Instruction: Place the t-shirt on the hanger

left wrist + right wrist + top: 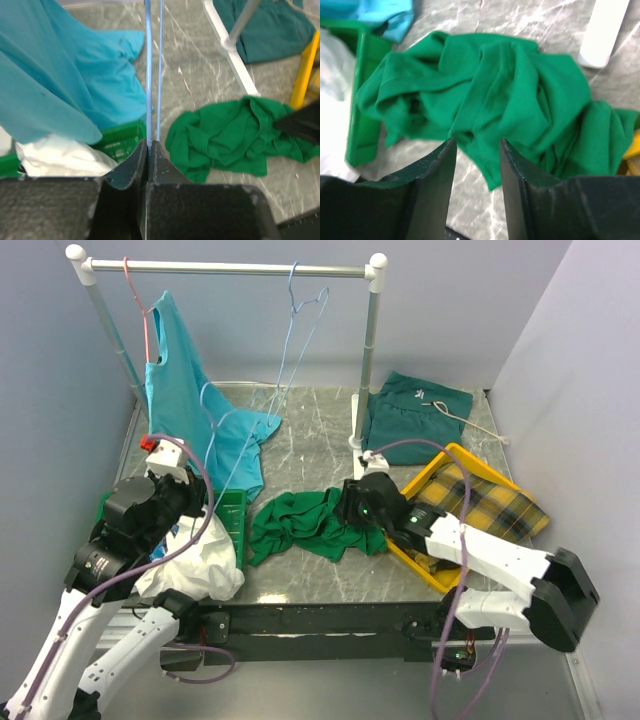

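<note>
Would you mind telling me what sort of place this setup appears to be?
Probably a robot test cell staged as a laundry corner, not a home: plain panel walls box in a marble-patterned table, a small garment rack stands on it, and plaid fabric sits in a yellow bin.

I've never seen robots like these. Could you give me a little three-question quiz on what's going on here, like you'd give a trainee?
1. True or false: the left gripper is shut on the light-blue hanger.
2. Where does the green t-shirt lie? A: hung on the rail. B: crumpled on the table. C: inside the yellow tray.
3. Fill in: the right gripper, at the t-shirt's edge, has its jaws ____.
Key: 1 true; 2 B; 3 open.
</note>
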Available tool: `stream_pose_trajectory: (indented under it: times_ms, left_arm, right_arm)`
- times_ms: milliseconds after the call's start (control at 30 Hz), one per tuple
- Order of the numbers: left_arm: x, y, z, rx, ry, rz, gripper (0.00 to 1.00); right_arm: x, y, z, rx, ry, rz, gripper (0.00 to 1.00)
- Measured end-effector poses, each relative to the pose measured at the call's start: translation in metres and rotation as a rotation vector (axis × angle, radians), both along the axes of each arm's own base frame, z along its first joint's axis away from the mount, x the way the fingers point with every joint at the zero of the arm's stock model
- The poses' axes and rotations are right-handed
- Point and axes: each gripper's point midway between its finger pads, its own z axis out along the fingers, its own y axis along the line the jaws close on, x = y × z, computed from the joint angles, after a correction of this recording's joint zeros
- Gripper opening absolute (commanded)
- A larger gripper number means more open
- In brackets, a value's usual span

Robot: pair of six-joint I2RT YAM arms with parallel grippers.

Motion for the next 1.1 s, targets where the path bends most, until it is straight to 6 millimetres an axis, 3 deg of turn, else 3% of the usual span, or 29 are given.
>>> stream_pose_trajectory:
  times_ms: [200,533,633,767,867,1100]
  left_arm:
    - [-0.010,-0.013,-0.026,0.005,0.125,-0.073,0.01]
    - [-0.035,-0.041,-0.045,-0.037,0.300,-0.242,0.01]
    - [-0.045,-0.045,-0.049,-0.063,0.328,-0.274,0.01]
    - [-0.065,-0.047,-0.054,-0.081,0.355,-0.327,0.01]
    - [-0.077,-0.051,-0.050,-0.098,0.348,-0.376,0.01]
    - [-0.091,-0.066,-0.057,-0.091,0.406,-0.478,0.01]
  right_arm:
    - [0.016,0.010,-0.005,-0.038,0.009,-0.023,0.57]
    - [0.017,0.014,-0.016,-0.068,0.025,-0.018,0.57]
    - [0.017,0.015,-0.020,-0.079,0.032,-0.014,0.43]
    - [0.018,0.013,-0.023,-0.091,0.029,-0.025,0.14]
    - [0.020,0.009,-0.022,-0.101,0.018,-0.047,0.03]
    - [0.023,-0.005,-0.004,-0.099,-0.030,-0.104,0.00]
